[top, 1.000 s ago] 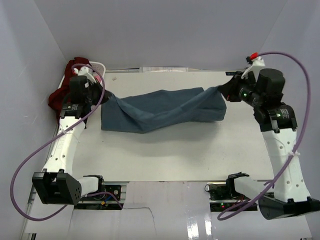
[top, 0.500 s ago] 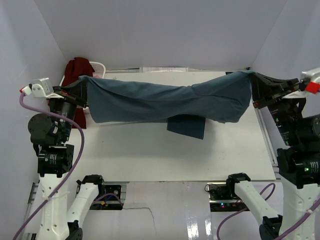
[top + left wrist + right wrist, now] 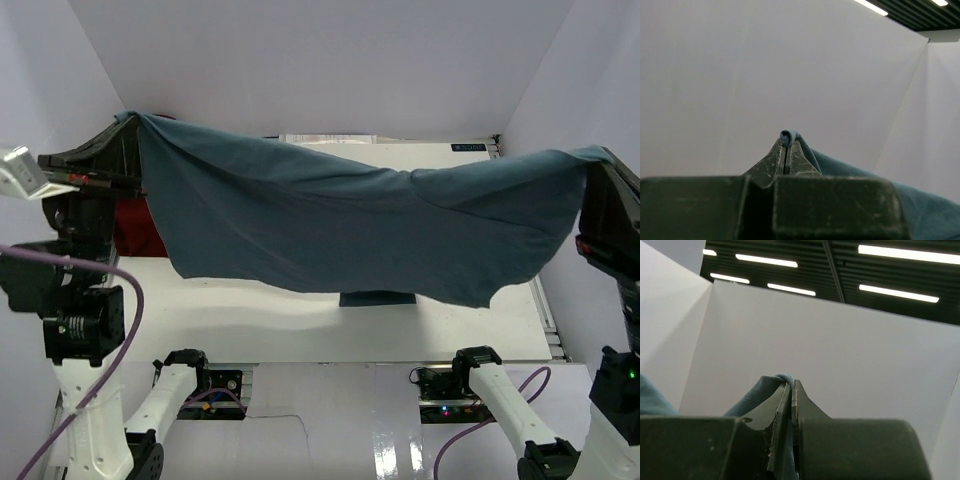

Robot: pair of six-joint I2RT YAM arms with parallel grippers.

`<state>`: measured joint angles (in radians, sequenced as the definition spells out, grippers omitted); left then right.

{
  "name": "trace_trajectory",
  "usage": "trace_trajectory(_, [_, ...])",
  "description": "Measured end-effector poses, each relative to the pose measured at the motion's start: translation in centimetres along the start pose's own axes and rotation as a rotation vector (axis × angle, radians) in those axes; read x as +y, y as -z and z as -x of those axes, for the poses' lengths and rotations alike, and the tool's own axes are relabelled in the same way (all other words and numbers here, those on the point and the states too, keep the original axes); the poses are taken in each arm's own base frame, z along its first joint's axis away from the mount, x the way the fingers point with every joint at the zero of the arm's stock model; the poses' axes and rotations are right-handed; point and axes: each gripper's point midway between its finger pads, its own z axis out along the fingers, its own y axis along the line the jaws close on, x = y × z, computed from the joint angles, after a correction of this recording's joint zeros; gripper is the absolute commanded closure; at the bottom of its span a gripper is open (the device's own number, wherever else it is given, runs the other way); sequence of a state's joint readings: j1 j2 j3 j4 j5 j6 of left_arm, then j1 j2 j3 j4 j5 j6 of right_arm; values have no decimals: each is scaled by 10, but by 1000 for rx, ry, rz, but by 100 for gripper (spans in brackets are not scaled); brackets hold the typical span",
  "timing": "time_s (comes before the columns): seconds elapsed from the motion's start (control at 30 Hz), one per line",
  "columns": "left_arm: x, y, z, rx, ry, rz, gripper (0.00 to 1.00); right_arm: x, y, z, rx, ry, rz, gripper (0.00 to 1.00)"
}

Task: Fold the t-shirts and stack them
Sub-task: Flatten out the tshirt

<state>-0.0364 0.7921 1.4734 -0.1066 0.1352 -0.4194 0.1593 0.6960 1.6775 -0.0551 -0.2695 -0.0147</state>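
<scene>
Plain white walls (image 3: 330, 60) enclose the white table (image 3: 260, 325); overhead, strip lights (image 3: 900, 293) glow on a dark slatted ceiling (image 3: 840, 275).

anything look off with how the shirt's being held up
Slightly. The teal t-shirt, stretched between left gripper and right gripper, hangs unevenly: its lower edge droops toward the right, and a darker flap dangles below mid-span.

The teal-blue t-shirt (image 3: 350, 220) is plain and dusty-toned, the maroon t-shirt (image 3: 135, 228) dark red, the table (image 3: 280, 320) white.
</scene>
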Motion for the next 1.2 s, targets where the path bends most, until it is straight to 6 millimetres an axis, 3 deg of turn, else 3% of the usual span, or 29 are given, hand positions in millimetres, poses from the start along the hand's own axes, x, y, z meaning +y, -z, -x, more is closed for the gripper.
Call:
trace_trajectory(0.23, [-31, 37, 63, -123, -25, -42, 100, 9, 24, 102, -194, 67, 10, 92])
trace_trajectory(0.3, [-35, 41, 74, -152, -31, -47, 100, 9, 28, 123, -229, 76, 0, 92])
trace_trajectory(0.37, [-33, 40, 71, -152, -31, -44, 100, 7, 29, 131, -247, 81, -12, 92])
trace_trajectory(0.43, [-24, 31, 53, -121, -27, -31, 100, 3, 24, 119, -226, 73, -22, 92])
trace_trajectory(0.53, [4, 3, 0, -17, -11, 15, 100, -5, 0, 72, -130, 39, -26, 92])
trace_trajectory(0.6, [28, -20, -46, 75, 2, 55, 100, -15, -30, 28, -45, 11, -26, 92])
trace_trajectory(0.73, [74, -64, -137, 255, 30, 130, 100, -33, -85, -89, 168, -60, -27, 92])
trace_trajectory(0.8, [97, -79, -183, 340, 42, 166, 100, -39, -102, -149, 273, -94, -28, 92])
trace_trajectory(0.87, [111, -94, -213, 395, 50, 186, 100, -42, -113, -208, 374, -127, -29, 92])
trace_trajectory(0.93, [120, -113, -228, 414, 53, 188, 100, -44, -120, -254, 455, -154, -27, 92])
trace_trajectory(1.03, [126, -148, -234, 398, 51, 171, 100, -52, -134, -297, 514, -173, -25, 92])
trace_trajectory(1.13, [128, -185, -228, 351, 42, 145, 100, -75, -156, -309, 494, -178, -41, 92])
trace_trajectory(1.2, [129, -206, -224, 325, 38, 131, 100, -95, -172, -305, 442, -175, -57, 92])
